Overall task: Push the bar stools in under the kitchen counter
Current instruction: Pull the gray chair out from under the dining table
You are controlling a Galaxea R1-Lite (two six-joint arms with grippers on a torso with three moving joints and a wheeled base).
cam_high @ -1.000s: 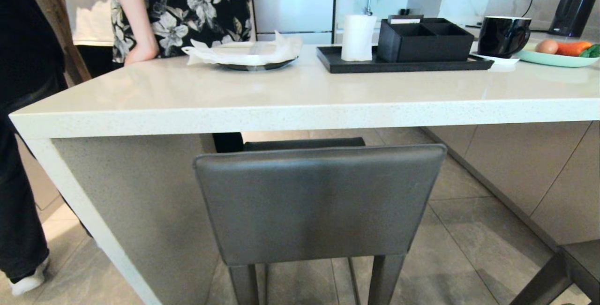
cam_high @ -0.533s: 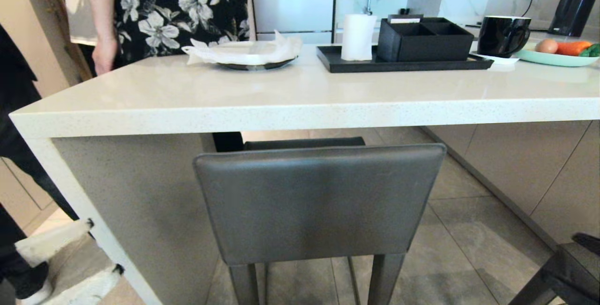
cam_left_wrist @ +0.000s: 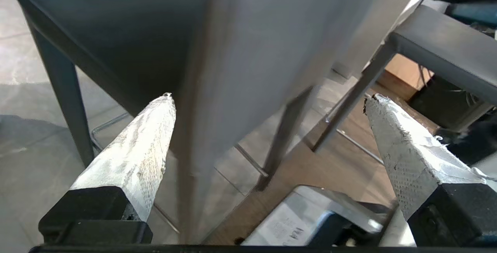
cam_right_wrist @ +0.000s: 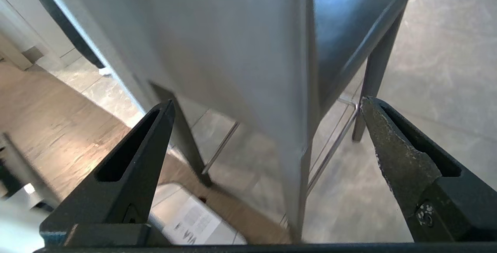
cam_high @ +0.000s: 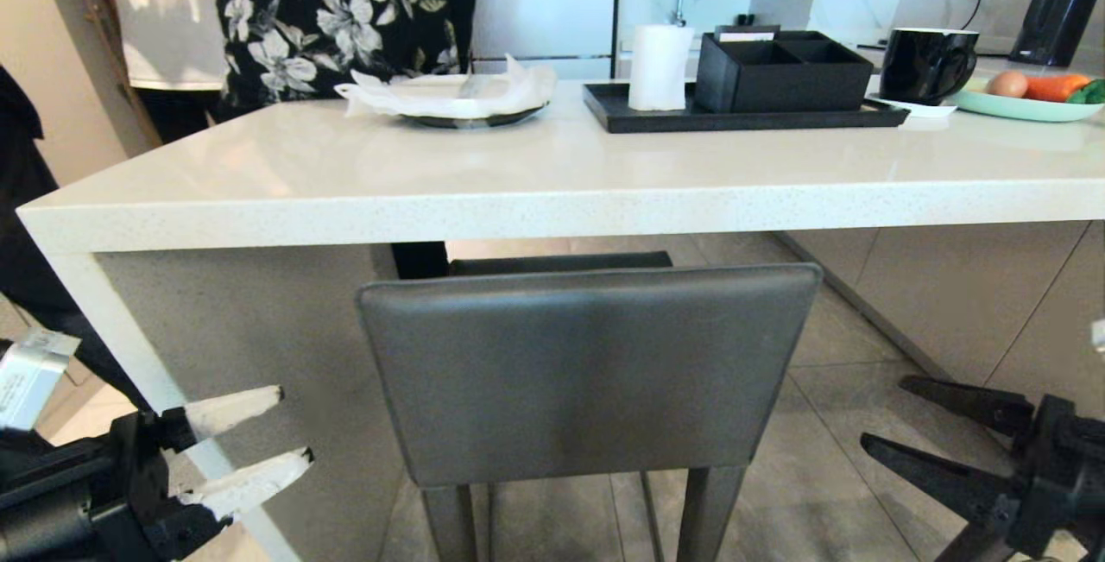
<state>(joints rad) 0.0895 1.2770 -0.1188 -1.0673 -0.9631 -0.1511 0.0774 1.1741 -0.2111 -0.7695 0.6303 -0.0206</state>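
Head view shows us our two arms, which were out of sight a second ago and have now come up into the bottom corners. Our left end effector [cam_high: 259, 441], with its white taped fingers, is low on the left, beside the stool back and apart from it. Our right end effector [cam_high: 915, 424], with its black fingers, is low on the right, also apart from it. Both are spread wide and hold nothing. In the wrist views we see the same: the white fingertips [cam_left_wrist: 155, 128] and the black fingertips [cam_right_wrist: 151, 136] stand far apart, with one edge of the stool back showing between each pair.

Just past our arms stands the tall dark grey leather bar stool [cam_high: 587, 372] with its low flat backrest. Its back is on our side of the edge of the long white speckled stone surface [cam_high: 552, 208], while its seat is partly under the top. It has not moved. We think it needs a push forward. A second stool seat shows in the left wrist view [cam_left_wrist: 442, 47], off to the side.

We think our arms came up to get ready to push on the backrest.

Farther off, on the surface, sit a plate with white paper [cam_high: 457, 100], a black tray [cam_high: 656, 120] and a black mug [cam_high: 928, 66]. Behind it, the person in the flowered shirt [cam_high: 345, 9] has taken their hand off the top.
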